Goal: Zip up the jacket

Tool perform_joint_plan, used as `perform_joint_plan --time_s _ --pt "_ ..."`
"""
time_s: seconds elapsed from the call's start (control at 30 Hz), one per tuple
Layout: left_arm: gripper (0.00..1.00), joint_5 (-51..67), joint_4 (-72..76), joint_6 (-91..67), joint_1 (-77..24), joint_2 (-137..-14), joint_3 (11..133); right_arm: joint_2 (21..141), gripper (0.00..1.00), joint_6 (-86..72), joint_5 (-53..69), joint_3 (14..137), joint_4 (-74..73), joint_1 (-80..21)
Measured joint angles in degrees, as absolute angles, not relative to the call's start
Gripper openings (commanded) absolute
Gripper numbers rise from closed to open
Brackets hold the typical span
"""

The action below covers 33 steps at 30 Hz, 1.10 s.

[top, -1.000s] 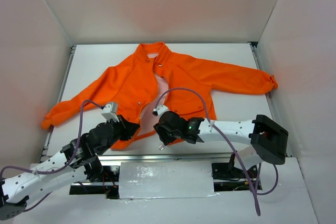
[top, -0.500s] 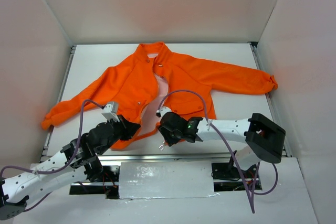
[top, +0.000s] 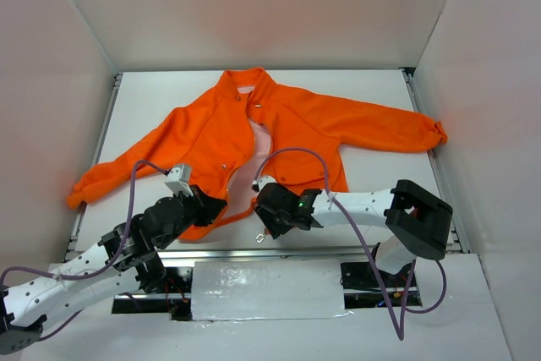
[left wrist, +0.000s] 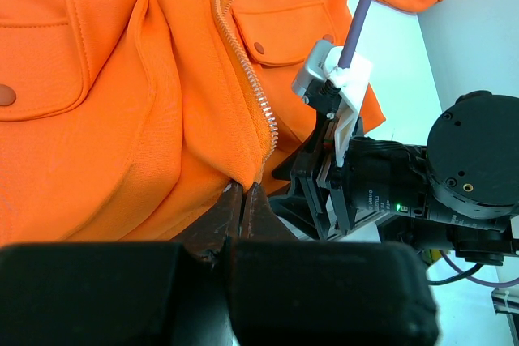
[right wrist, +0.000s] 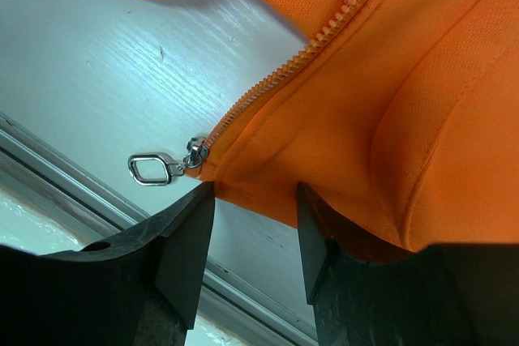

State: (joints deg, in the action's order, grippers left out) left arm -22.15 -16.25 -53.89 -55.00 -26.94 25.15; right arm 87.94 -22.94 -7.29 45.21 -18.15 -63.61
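Going for the zipper pull [right wrist: 154, 168]
Left hand [left wrist: 243, 200] pinches the jacket [top: 287, 120] hem; my right hand [right wrist: 251, 204], released, should grasp it.

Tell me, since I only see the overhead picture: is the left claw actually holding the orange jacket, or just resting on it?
Observer: Its wrist camera shows the left gripper shut, pinching the jacket at its bottom edge, where the zipper ends.
Operator: And the other claw?
Observer: The right gripper is open, with that bottom edge at its fingertips and nothing clamped.
Operator: Where's the zip tab?
Observer: The metal zipper pull lies on the table just beside those fingers, untouched.
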Motion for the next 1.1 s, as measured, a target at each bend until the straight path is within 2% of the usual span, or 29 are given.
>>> perform_joint_plan --time_s 0.8,1.0,1.1 --pt "0.0 -21.15 -15.4 -53.84 -55.0 -27.31 25.12 90.98 0.53 -23.46 -9.26 47.66 -18.2 -64.53" --pt "0.0 -21.12 -15.38 -53.84 -55.0 -27.31 25.12 93.19 0.42 -24.62 -10.92 49.6 -18.24 -65.56" --pt "0.0 -21.12 -15.4 -53.84 -55.0 -27.24 25.12 94.5 0.29 -25.89 -12.03 50.68 -18.06 -66.22"
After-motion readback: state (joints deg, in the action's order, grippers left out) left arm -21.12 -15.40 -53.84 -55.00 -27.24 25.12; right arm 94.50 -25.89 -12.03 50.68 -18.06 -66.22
